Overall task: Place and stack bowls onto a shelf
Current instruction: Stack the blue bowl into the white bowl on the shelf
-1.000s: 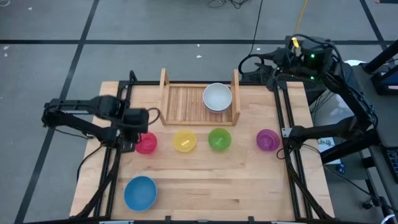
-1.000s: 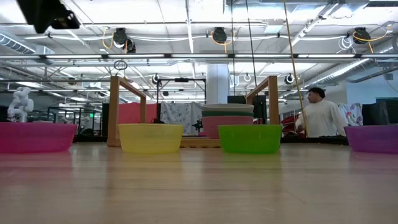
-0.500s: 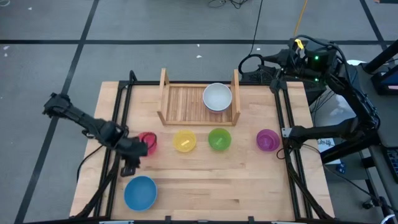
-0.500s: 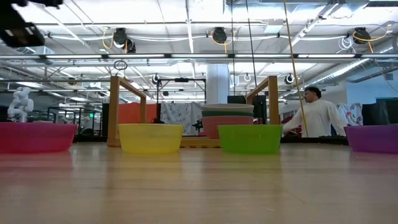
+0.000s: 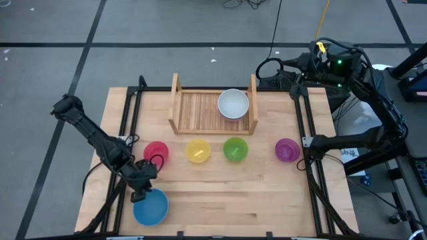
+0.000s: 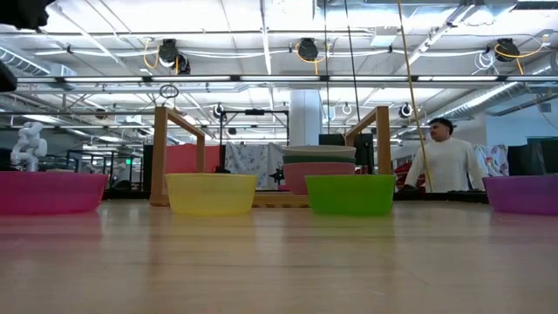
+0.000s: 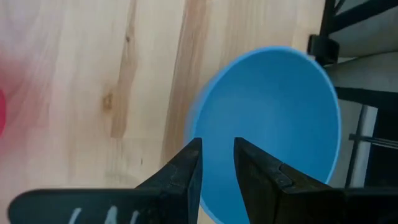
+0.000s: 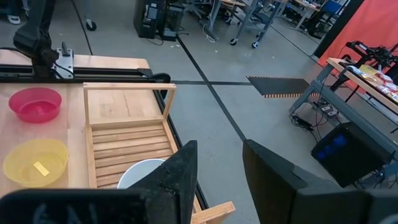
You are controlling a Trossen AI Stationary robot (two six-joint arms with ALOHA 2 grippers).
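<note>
While left gripper (image 5: 141,194), fingers parted, is held over blue bowl (image 5: 150,207) rim near table (image 5: 220,193) front-left corner, right gripper (image 8: 217,163), fingers apart and empty, is parked beyond shelf (image 5: 200,110).

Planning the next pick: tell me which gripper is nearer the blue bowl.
Left. The left gripper hangs open right above the blue bowl, at its rim, at the table's near left corner. The right gripper waits open far away, behind the table's back right corner, beyond the shelf.

A white bowl (image 5: 233,104) topping a nested stack is seen at the right end of the slatted wooden shelf (image 5: 197,111), upper centre. Pink (image 5: 157,152), yellow (image 5: 197,151), green (image 5: 235,149) and purple (image 5: 287,150) bowls are lined up upright below it, and a blue bowl (image 5: 151,207) is placed lower left.
</note>
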